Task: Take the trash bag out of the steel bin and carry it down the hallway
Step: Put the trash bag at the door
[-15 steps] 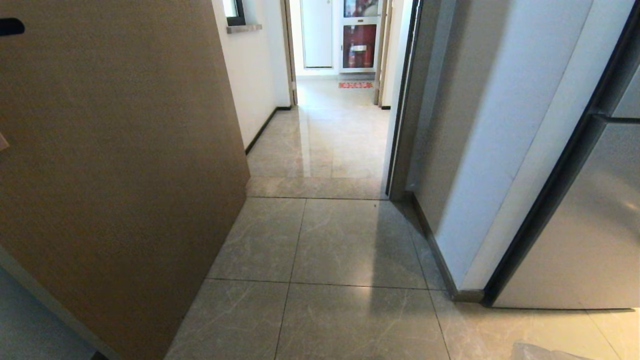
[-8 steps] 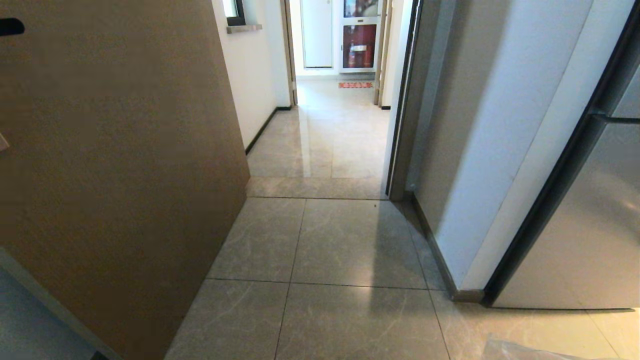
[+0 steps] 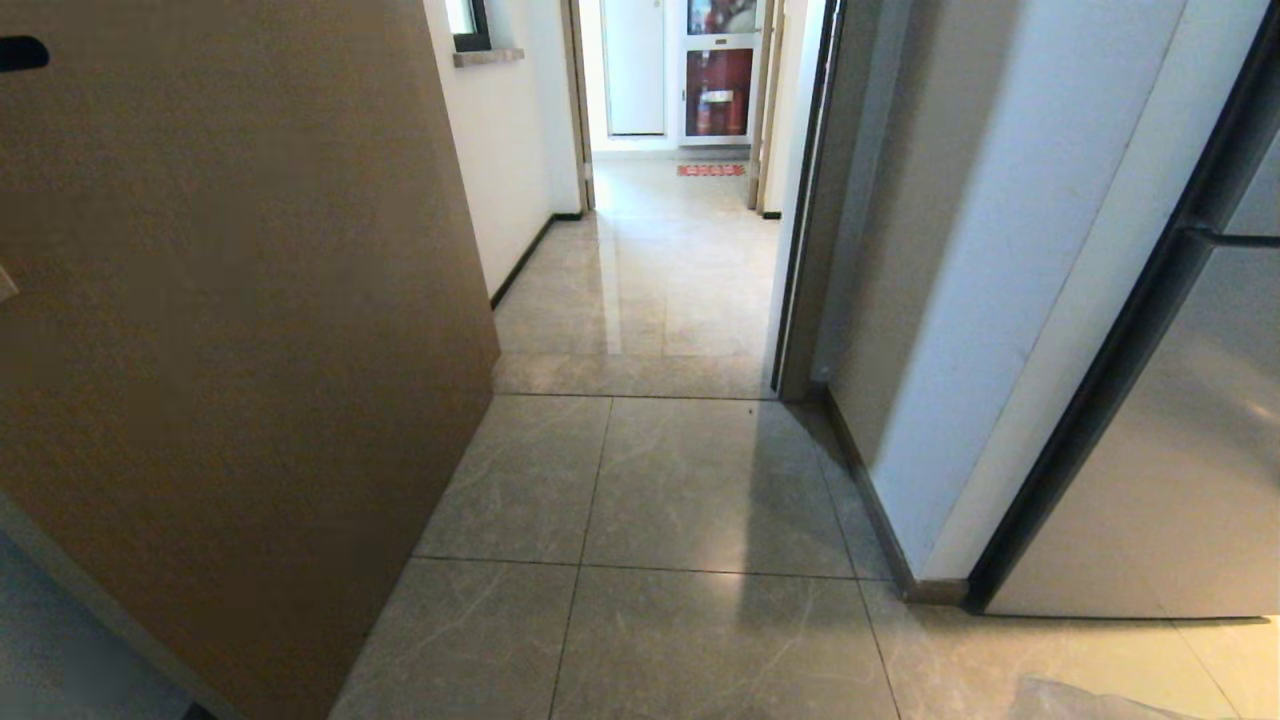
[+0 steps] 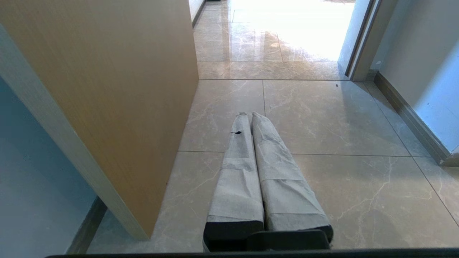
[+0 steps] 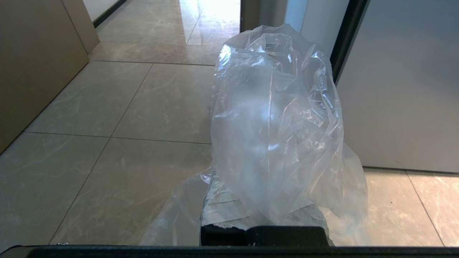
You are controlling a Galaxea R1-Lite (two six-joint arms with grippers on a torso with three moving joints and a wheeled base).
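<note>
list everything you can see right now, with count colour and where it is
trash bag: one, clear crinkly plastic, bunched over the right tool, a corner showing low right in the head view
hallway: one, glossy grey-beige tiles, straight ahead through the opening
wooden panel: one, tan, on the left
white wall: one, on the right, dark baseboard below
grey appliance door: one, far right
red cabinet: one, at the hallway's far end
left tool: one, grey-wrapped fingers together, empty, above the floor
right tool: one, shut on the trash bag, mostly covered by it

Glossy beige floor tiles [image 3: 700,480], white walls [image 3: 510,150]
</note>
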